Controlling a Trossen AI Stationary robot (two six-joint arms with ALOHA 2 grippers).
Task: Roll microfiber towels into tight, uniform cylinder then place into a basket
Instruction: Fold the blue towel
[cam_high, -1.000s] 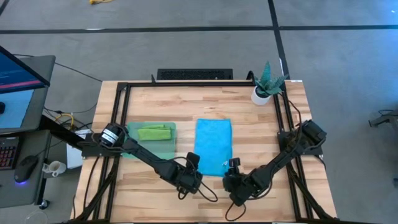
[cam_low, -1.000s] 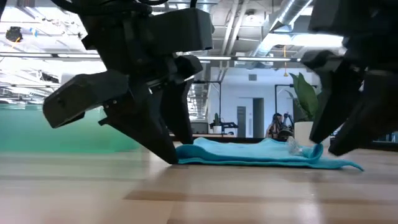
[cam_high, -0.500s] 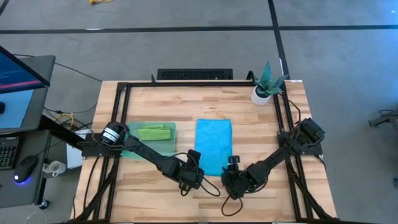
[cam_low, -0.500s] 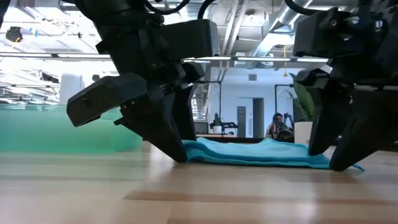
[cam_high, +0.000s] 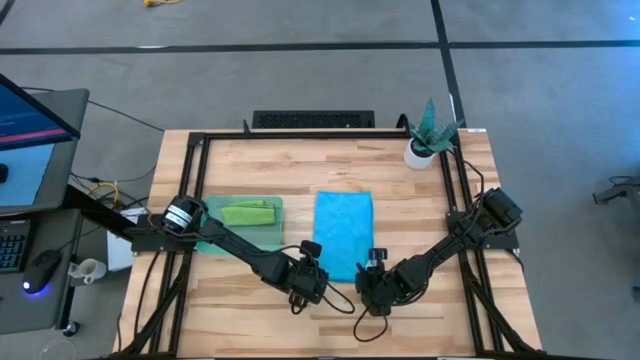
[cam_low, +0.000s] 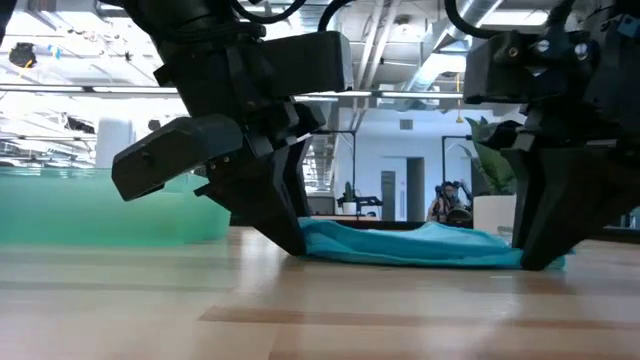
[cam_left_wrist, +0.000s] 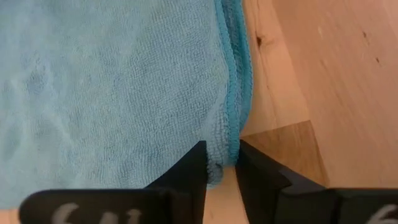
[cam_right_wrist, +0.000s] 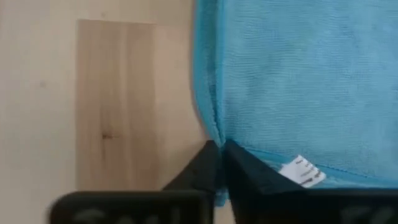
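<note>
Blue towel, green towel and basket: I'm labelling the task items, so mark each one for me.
blue towel (cam_high: 343, 232): high view, middle of the flat cloth.
green towel (cam_high: 248, 213): high view, middle of the folded cloth.
basket (cam_high: 272, 239): high view, bare floor near its corner.

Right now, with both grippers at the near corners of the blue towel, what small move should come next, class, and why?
Probably lift both corners slightly and fold them forward to start the roll. The left gripper and right gripper each pinch a near corner of the blue microfiber towel, which lies flat on the table. The lime green towel already sits in the basket.
</note>
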